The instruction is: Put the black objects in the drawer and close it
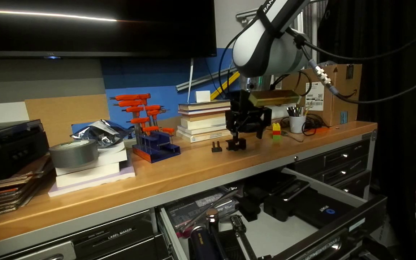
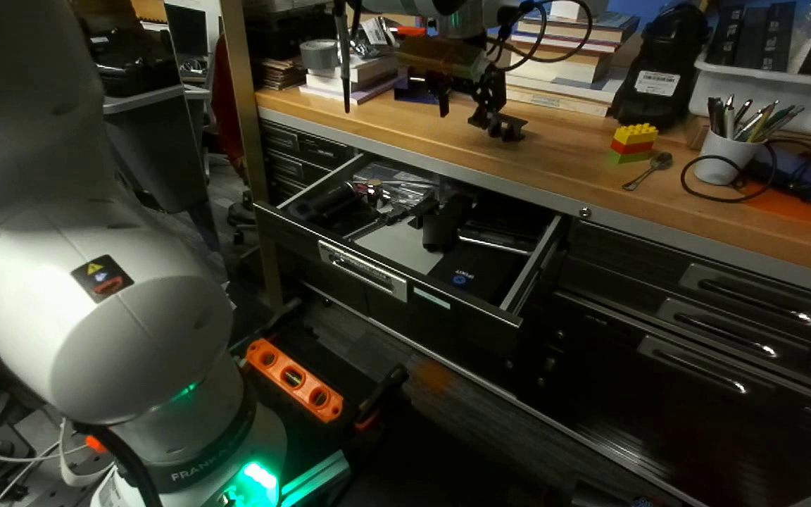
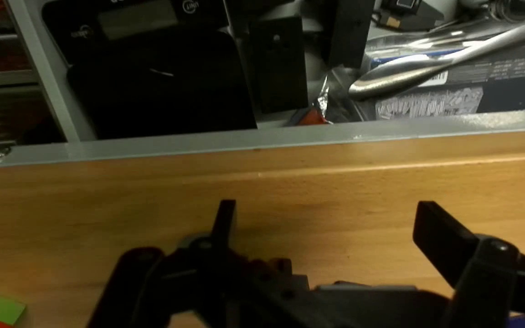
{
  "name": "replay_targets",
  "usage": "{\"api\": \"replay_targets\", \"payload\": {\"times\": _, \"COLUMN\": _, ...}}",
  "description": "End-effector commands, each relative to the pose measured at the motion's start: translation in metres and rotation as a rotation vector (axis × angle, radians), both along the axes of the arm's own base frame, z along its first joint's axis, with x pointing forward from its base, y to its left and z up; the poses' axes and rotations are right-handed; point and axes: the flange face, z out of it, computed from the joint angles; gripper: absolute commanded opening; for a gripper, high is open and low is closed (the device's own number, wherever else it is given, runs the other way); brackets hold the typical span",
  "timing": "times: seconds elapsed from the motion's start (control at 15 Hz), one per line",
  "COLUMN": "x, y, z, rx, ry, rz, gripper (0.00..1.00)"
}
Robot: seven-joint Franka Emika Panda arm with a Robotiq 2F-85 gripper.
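The gripper is standing with fingers wide apart; whether it is touching the nearer of the black objects, sitting mid-frame on the bench in an exterior view, is unclear. Lower right, the drawer is standing open, a flat case inside reading "IFIXIT"; lower left, another drawer front is showing "LABEL MAKER".

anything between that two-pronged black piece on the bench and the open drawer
Nothing visible stands between them; the two-pronged black piece need only pass the bench's front edge to reach the drawer.

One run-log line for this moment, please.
fingers: open, above bench | black objects: on bench | drawer: open | closing: pending
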Motion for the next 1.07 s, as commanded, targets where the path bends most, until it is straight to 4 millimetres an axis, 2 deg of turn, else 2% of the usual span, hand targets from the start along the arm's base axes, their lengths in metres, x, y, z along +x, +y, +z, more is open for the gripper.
{"api": "replay_targets", "payload": {"times": 0.0, "x": 0.047, "y": 0.009, "z": 0.004, "rx": -0.029, "ry": -0.012, "rz": -0.020, "gripper": 1.00}}
{"api": "replay_targets", "payload": {"times": 0.27, "x": 0.088, "y": 0.004, "z": -0.005, "rx": -0.043, "ry": -0.018, "rz": -0.014, "gripper": 1.00}}
{"api": "replay_targets", "payload": {"times": 0.53, "x": 0.117, "y": -0.009, "z": -0.014, "rx": -0.061, "ry": -0.015, "rz": -0.026, "gripper": 1.00}}
{"api": "replay_targets", "payload": {"times": 1.0, "x": 0.143, "y": -0.031, "z": -0.024, "rx": -0.078, "ry": 0.003, "rz": -0.053, "gripper": 1.00}}
